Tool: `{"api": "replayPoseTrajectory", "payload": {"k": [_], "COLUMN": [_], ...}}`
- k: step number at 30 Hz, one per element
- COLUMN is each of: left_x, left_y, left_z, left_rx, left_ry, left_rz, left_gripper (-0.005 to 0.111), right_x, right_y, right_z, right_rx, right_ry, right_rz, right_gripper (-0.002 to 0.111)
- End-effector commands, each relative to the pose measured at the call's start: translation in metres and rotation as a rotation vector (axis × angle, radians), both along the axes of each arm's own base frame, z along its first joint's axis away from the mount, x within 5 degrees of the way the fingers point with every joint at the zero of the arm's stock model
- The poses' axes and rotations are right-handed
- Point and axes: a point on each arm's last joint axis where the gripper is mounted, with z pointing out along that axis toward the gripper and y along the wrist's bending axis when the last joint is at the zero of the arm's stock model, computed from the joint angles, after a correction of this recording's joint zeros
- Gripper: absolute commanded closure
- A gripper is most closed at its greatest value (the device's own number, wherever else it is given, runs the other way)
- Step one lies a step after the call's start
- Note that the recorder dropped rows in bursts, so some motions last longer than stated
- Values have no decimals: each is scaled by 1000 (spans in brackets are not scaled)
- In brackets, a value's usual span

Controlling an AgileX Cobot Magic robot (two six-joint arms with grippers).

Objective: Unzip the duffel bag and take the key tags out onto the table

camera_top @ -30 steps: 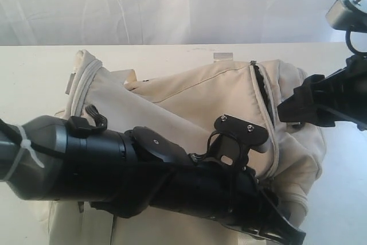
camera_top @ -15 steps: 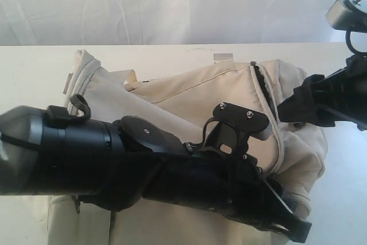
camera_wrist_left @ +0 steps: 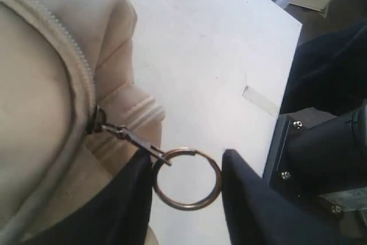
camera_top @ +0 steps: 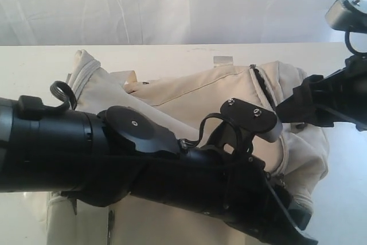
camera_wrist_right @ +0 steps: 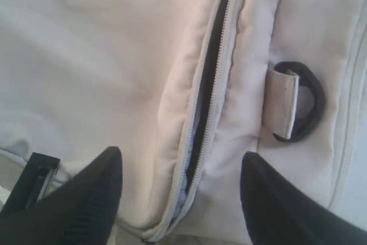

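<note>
The cream duffel bag (camera_top: 189, 93) lies on the white table (camera_top: 34, 67). In the left wrist view my left gripper (camera_wrist_left: 186, 159) is shut across a metal ring (camera_wrist_left: 188, 206) clipped to the zip slider (camera_wrist_left: 94, 120) at the bag's end; both fingers touch the ring. It sits low at the bag's near right corner (camera_top: 301, 230). My right gripper (camera_top: 287, 107) stands open at the bag's right side, its fingers (camera_wrist_right: 86, 199) straddling a partly open stretch of zip (camera_wrist_right: 215, 55) with dark lining inside. The key tags are hidden.
A dark grey side loop (camera_wrist_right: 312, 101) sits on a fabric tab beside the open zip. A strip of tape (camera_wrist_left: 261, 100) lies on the table near its edge (camera_wrist_left: 289, 55). A white curtain (camera_top: 172, 4) hangs behind.
My left arm has moved up and to the right with the ring, drawing the bag's front fabric tighter. The right gripper has stayed put.
</note>
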Motion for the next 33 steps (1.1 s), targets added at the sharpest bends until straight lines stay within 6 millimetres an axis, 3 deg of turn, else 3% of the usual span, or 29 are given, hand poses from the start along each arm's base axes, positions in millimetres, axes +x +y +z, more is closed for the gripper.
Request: {"api": "replayPoseTrajectory", "payload": {"k": [1, 7, 14, 18, 27, 30, 33], "left_x": [-8, -9, -10, -10, -13, -15, -17], "left_y": [10, 16, 17, 17, 20, 23, 24], "left_z": [1, 12, 12, 12, 5, -2, -3], "left_rx": [1, -16, -4, -5, 18, 38, 37], "left_ry": [15, -22, -41, -40, -33, -19, -9], "left_rz": [1, 27, 4, 3, -5, -5, -18], "left_gripper": [92, 92, 92, 92, 96, 107, 107], "right_x": [5, 12, 22, 26, 30, 30, 31], "right_y": [5, 10, 11, 11, 10, 10, 10], "right_z": [-9, -20, -37, -45, -48, -47, -47], "right_rx": [48, 100, 112, 116, 95, 94, 93], "right_ry": [43, 110, 201, 240, 215, 210, 208], "right_rz": [39, 81, 87, 90, 101, 97, 96], "right_gripper": [51, 51, 52, 65, 108, 108, 108]}}
